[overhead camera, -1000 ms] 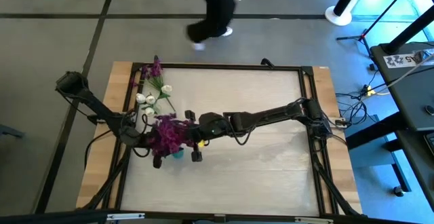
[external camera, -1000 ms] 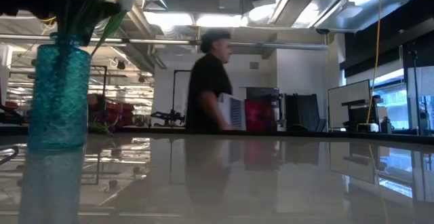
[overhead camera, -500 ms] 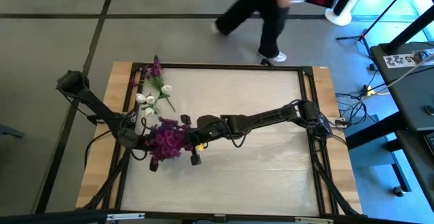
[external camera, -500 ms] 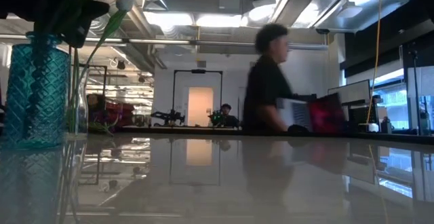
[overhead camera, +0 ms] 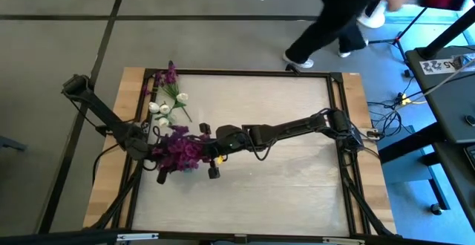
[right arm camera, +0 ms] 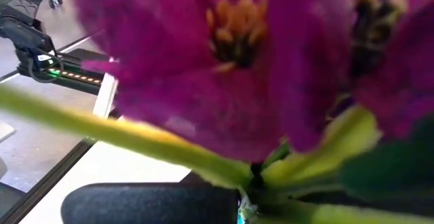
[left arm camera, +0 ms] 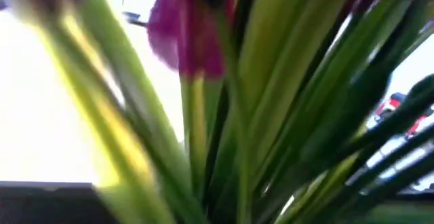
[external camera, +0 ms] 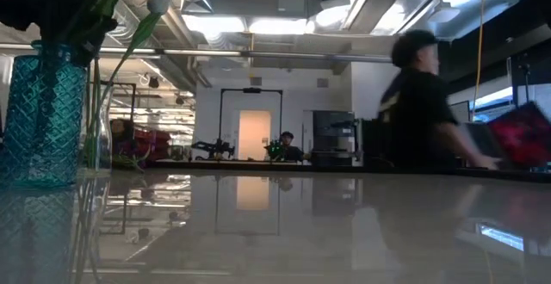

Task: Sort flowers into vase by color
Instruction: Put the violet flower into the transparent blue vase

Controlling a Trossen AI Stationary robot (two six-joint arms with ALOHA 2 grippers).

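Note:
A teal cut-glass vase stands on its base at the table's left, with green stems rising from it. From above, its purple bunch hides all but a sliver of teal. My left gripper is against the bunch from the left and my right gripper from the right. Stems and magenta blossoms fill both wrist views. White-bud flowers and a purple sprig sit toward the far-left corner. A white bud shows over a clear vase.
The table's middle and right are bare surface. A person walks past beyond the far edge and also shows in the low view. Cables and stands lie off the table's right side.
The teal vase with its purple bunch has slid toward the table's left edge, staying upright. Both arms have barely moved. The person behind the table has walked from left to right.

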